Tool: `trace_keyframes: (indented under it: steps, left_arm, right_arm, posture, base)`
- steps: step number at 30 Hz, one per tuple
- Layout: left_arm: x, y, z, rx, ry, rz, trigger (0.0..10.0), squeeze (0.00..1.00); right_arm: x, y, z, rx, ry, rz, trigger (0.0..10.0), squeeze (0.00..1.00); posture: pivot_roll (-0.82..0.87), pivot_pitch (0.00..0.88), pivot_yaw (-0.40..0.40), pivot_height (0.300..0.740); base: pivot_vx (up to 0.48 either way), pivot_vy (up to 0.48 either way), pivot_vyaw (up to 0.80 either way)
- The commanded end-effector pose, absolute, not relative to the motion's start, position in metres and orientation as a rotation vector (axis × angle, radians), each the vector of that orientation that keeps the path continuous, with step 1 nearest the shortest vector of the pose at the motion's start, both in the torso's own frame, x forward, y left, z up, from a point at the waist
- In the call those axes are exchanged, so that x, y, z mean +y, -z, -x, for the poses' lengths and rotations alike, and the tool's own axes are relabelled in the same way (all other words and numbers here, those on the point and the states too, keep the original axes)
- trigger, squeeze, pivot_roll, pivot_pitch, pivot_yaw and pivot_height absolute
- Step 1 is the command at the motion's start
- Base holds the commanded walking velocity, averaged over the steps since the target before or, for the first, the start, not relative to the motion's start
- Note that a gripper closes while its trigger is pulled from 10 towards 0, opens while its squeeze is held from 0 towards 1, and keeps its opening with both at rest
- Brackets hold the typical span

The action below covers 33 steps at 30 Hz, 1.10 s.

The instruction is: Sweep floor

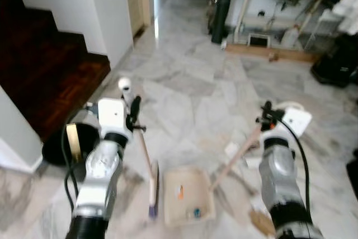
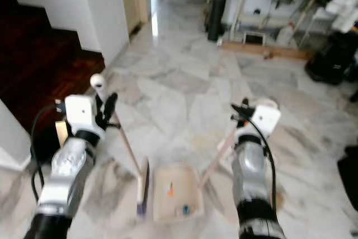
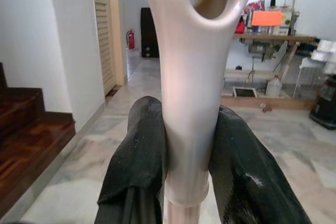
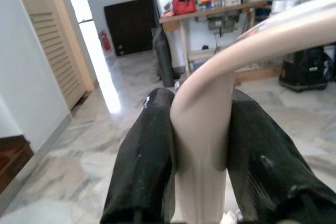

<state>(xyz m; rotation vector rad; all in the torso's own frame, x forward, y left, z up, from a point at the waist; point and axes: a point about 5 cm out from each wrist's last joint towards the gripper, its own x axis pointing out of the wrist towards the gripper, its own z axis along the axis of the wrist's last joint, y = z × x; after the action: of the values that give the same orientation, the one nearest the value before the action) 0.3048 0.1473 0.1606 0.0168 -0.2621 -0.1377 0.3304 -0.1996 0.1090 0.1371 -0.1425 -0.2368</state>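
Gripping broom point(image 1: 146, 166) and dustpan point(image 1: 188, 195)

Grey-veined marble floor point(image 1: 196, 90). Cream dustpan point(image 1: 187, 197) flat on it, small bits inside, perhaps debris. Broom head point(image 1: 154, 188) resting beside dustpan. Black round object point(image 1: 61, 144) by stairs.

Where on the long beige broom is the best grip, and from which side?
High on the beige broom, just under the looped handle end, coming side-on. The stick leans and its brush head rests beside the beige dustpan, so fingers straddling the slim shaft steer it. The left gripper holds there.
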Motion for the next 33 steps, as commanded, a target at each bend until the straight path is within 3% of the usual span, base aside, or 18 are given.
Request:
trace_keyframes:
  steps: [1,18,33]
  left_arm:
    - [0.1471,-0.1718,-0.3051,-0.316,0.138,-0.036,10.0,0.0]
    - [0.1491,-0.1683,-0.3081,-0.286,0.114,-0.053,10.0,0.0]
    - [0.15,-0.1703,-0.3098,-0.284,0.105,-0.055,10.0,0.0]
  right_arm:
    - [-0.2007,-0.1227,-0.3335,-0.207,0.24,-0.154,10.0,0.0]
    - [-0.2018,-0.1234,-0.3335,-0.207,0.242,-0.152,10.0,0.0]
    - [-0.2011,-0.1235,-0.3337,-0.205,0.246,-0.158,10.0,0.0]
  posture:
    - [0.07,0.0,-0.026,0.74]
    - [0.07,0.0,-0.026,0.74]
    - [0.07,0.0,-0.023,0.74]
  base:
    - [0.0,0.0,0.0]
    - [0.0,0.0,0.0]
    - [0.0,0.472,0.0]
